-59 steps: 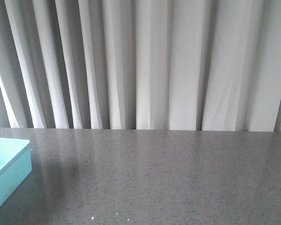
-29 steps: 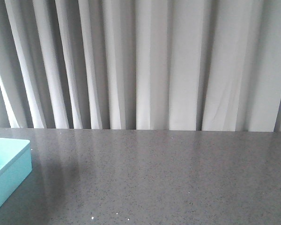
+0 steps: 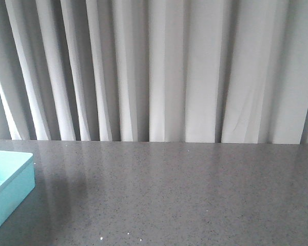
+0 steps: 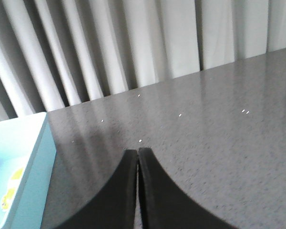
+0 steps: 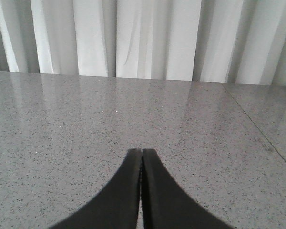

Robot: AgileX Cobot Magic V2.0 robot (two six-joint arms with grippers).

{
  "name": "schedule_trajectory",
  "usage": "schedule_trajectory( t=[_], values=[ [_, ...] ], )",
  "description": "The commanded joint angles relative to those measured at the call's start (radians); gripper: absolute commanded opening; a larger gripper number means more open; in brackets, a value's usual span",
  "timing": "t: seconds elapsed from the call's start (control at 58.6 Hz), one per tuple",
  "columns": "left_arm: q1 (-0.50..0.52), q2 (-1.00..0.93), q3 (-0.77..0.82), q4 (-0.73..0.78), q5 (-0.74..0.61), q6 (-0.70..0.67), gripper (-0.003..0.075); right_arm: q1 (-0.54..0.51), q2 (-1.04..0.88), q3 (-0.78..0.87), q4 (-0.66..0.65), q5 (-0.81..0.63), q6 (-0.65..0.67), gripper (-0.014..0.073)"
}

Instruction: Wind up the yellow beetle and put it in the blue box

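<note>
Only the left end effector has moved since earlier: both the left end effector (image 4: pixel 137 155) and right end effector (image 5: pixel 141 155) are clenched on nothing above the grey worktop (image 3: pixel 185 195). Yellow patches, perhaps the beetle (image 4: pixel 12 183), lie inside the blue box (image 3: pixel 10 187).

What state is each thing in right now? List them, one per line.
blue box: open-topped, resting on the table at the robot's left.
left gripper: shut, holding nothing.
right gripper: shut, holding nothing.
table: grey speckled surface.
curtain: drawn, hanging behind the table.
</note>
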Motion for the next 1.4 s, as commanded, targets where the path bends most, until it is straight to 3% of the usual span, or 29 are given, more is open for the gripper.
schedule_trajectory(
  t=[0.0,0.205,0.444,0.665,1.092,1.194,1.382],
  values=[
    [-0.015,-0.031,0.139,-0.028,-0.202,0.073,-0.0006,-0.002,0.027,-0.023,-0.004,-0.073,-0.001,-0.0007],
    [-0.014,-0.039,0.340,-0.028,-0.358,0.067,-0.0006,-0.002,0.027,-0.023,-0.004,-0.073,-0.001,-0.0007],
    [-0.014,-0.066,0.426,-0.028,-0.442,0.070,-0.0006,-0.002,0.027,-0.023,-0.004,-0.073,-0.001,-0.0007],
    [-0.014,-0.223,0.480,-0.015,-0.422,0.070,-0.0006,-0.002,0.027,-0.023,-0.004,-0.073,-0.001,-0.0007],
    [-0.014,-0.193,0.477,0.018,-0.435,0.046,-0.0006,-0.002,0.027,-0.023,-0.004,-0.069,-0.001,-0.0007],
    [-0.014,-0.193,0.477,0.149,-0.438,-0.079,-0.0006,-0.002,0.027,-0.023,-0.004,-0.069,-0.001,-0.0007],
    [-0.014,-0.196,0.472,0.506,-0.445,-0.559,-0.0006,-0.002,0.027,-0.023,-0.004,-0.069,-0.001,-0.0007]
  ],
)
